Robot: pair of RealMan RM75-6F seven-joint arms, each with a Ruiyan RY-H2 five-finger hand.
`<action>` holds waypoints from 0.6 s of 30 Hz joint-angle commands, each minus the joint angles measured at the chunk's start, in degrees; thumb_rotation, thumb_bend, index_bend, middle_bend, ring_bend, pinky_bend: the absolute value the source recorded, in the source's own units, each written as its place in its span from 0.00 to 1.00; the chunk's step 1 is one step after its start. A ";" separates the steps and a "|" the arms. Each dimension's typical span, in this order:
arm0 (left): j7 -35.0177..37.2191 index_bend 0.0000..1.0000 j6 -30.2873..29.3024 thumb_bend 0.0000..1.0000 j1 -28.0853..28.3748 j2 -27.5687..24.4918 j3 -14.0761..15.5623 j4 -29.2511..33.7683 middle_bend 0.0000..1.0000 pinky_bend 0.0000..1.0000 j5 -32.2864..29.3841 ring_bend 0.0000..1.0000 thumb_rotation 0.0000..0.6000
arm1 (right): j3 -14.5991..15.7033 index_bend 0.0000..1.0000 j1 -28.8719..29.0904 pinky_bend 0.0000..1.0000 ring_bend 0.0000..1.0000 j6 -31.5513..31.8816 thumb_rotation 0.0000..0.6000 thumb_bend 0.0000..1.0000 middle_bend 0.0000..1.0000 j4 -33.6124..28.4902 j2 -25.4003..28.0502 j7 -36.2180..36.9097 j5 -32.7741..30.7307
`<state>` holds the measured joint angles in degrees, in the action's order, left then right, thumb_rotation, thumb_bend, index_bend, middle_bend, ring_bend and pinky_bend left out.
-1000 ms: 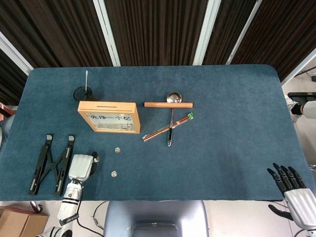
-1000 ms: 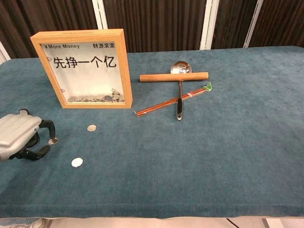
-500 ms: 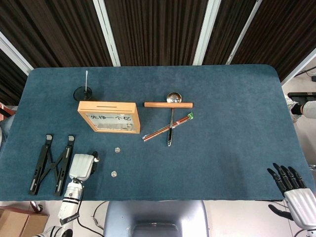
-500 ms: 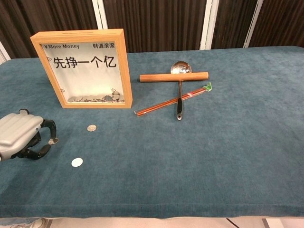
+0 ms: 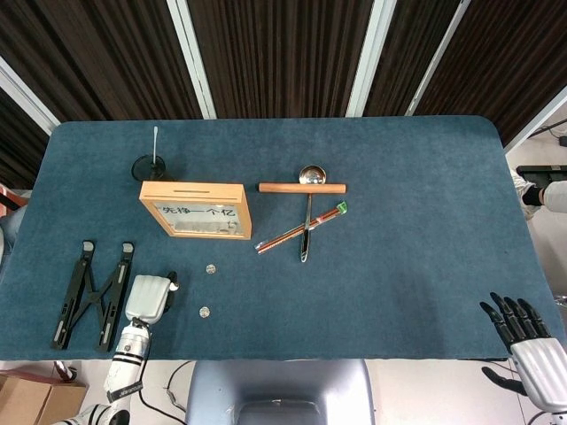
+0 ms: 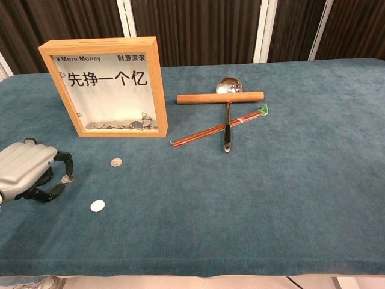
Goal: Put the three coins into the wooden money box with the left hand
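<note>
Your left hand [image 6: 27, 171] sits low on the table [image 5: 416, 266] at the near left, fingers curled down, and a fingertip is touching one coin [image 6: 67, 179] — whether you've actually got hold of it, I can't tell. A second coin [image 6: 116, 162] lies just to its right, a third coin [image 6: 97, 206] nearer the table edge, both loose on the cloth. The money box [image 6: 105, 87] stands upright behind them, slot on top. Your right hand [image 5: 532, 341] hangs off the table's near right corner, fingers spread, holding nothing.
</note>
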<state>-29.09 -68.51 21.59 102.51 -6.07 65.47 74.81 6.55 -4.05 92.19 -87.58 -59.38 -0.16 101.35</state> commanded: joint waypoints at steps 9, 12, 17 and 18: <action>-1.27 0.45 0.32 0.37 0.37 -0.28 0.16 0.91 1.00 1.00 -0.87 1.00 1.00 | -0.03 0.00 0.01 0.00 0.00 0.03 1.00 0.15 0.00 0.00 0.04 0.06 0.00; -1.55 0.45 0.28 0.37 0.51 -0.38 0.16 1.16 1.00 1.00 -0.95 1.00 1.00 | -0.01 0.00 0.03 0.00 0.00 0.02 1.00 0.15 0.00 0.00 0.04 0.05 0.07; -2.31 0.45 0.54 0.37 0.80 -0.64 0.05 1.68 1.00 1.00 -1.47 1.00 1.00 | -0.03 0.00 0.04 0.00 0.00 0.08 1.00 0.15 0.00 0.00 0.07 0.15 0.08; -2.45 0.45 0.61 0.37 0.86 -0.72 0.01 1.84 1.00 1.00 -1.59 1.00 1.00 | -0.03 0.00 0.05 0.00 0.00 0.04 1.00 0.15 0.00 -0.01 0.07 0.14 0.09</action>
<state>-31.46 -67.95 22.40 101.86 -6.02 67.21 73.30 6.53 -4.01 92.23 -87.58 -59.31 -0.02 101.44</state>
